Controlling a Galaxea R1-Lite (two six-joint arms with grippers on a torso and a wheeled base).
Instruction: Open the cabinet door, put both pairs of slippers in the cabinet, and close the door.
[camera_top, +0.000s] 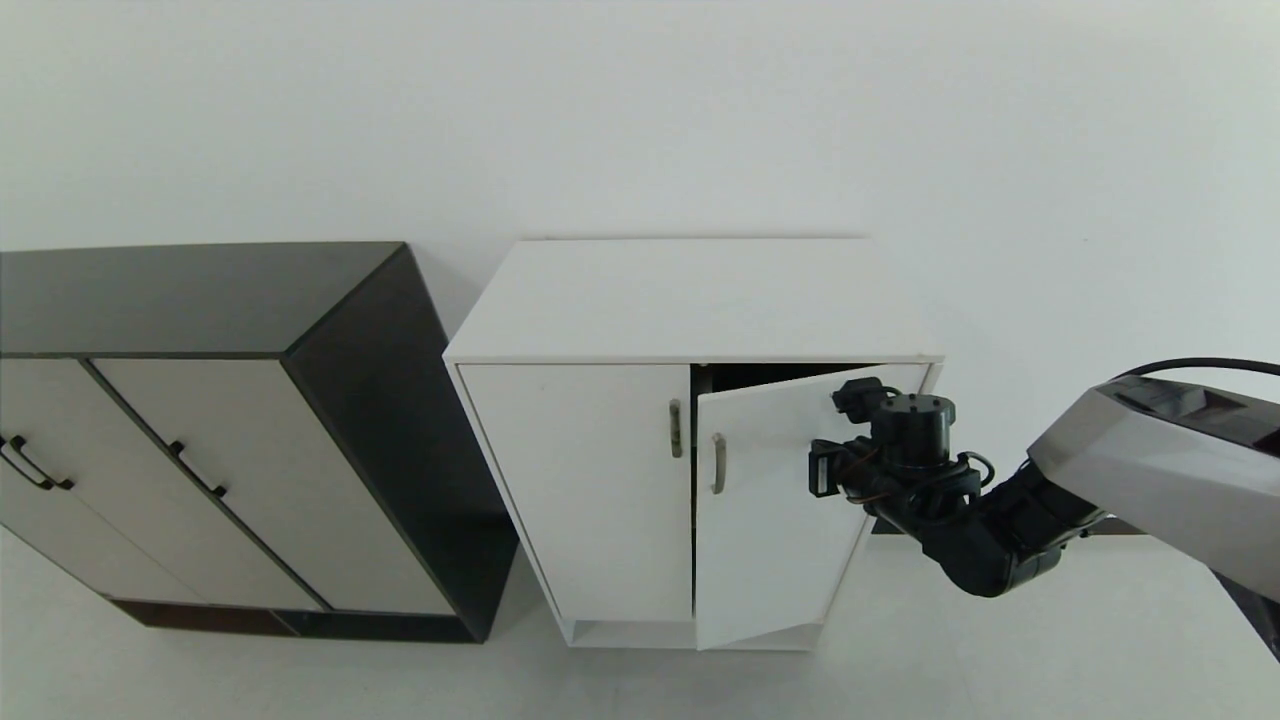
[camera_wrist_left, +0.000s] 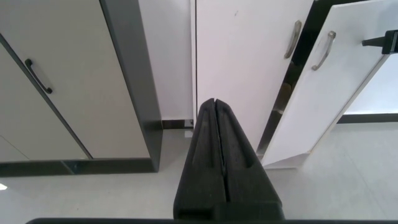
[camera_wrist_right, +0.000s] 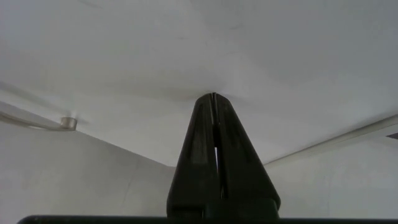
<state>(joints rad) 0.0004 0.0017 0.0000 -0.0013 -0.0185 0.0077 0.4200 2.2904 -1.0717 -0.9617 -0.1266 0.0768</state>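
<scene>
Right gripper (camera_top: 822, 468) sits at the front face of the white cabinet's right door (camera_top: 770, 540), toward the door's hinge side and above its mid-height, with the arm coming in from the robot's right. In the right wrist view its fingers (camera_wrist_right: 202, 143) are pressed together with nothing between them, and their tips point at the white panel; whether they touch it cannot be told. That door stands ajar, its handle edge swung out toward the robot, so a dark gap shows along its top and beside the left door (camera_top: 575, 480), which is closed flat. Each door carries a slim vertical metal handle at its inner edge: the right door's handle (camera_top: 718, 463) hangs just beside the left door's handle (camera_top: 675, 428), slightly lower in the head view. The white cabinet (camera_top: 690, 300) stands on the pale floor (camera_top: 1050, 650) against the wall (camera_top: 640, 110). Just beside it on the robot's left is a dark cabinet (camera_top: 200, 300) with pale doors and black handles. Left gripper (camera_wrist_left: 214, 102) hangs low in front of the two cabinets, fingers together and holding nothing, pointing toward the foot of the white cabinet.
</scene>
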